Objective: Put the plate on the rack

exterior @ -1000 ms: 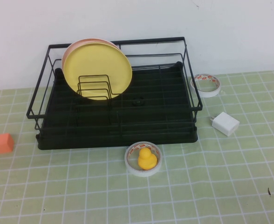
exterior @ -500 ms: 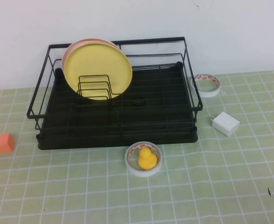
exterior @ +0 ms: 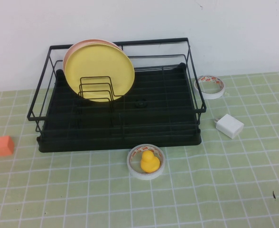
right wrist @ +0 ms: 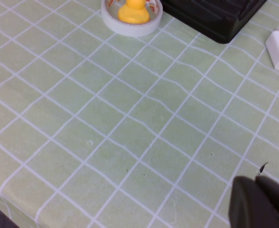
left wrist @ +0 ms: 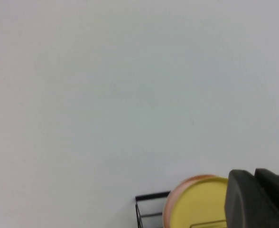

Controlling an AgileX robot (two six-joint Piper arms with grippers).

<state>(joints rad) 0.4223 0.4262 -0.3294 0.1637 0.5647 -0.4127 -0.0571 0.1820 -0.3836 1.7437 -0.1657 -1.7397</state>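
- The yellow plate [exterior: 99,71] is seen standing upright on edge in the wire plate slots [exterior: 95,89] of the black wire dish rack [exterior: 119,95], towards the rack's left rear part.
- A pale pink plate [exterior: 85,44] is stood directly behind the yellow one, only its upper rim showing above it.
- The rack is set near the far edge of the green checked tablecloth [exterior: 215,190], close to the white wall [exterior: 139,19], left of the worktop's centre.
- A roll of white tape [exterior: 146,161] is laid flat just in front of the rack's near edge, and a yellow rubber duck [exterior: 149,161] is placed inside its ring.
- A second tape roll [exterior: 210,86] is found just beside the rack's right rear corner.
- A white charger plug [exterior: 229,126] is placed to the right of the rack, apart from it.
- An orange-and-yellow block [exterior: 0,146] is seen at the left edge of the worktop.
- The left gripper [left wrist: 260,199] is shown only as a dark body part in the left wrist view, raised and facing the wall with the plates' tops beside it; its finger state cannot be told.
- The right gripper [right wrist: 260,204] is shown only as a dark part above bare cloth nearer the front edge of the worktop, well apart from the duck; its finger state cannot be told either.
- Neither gripper appears in the high view.
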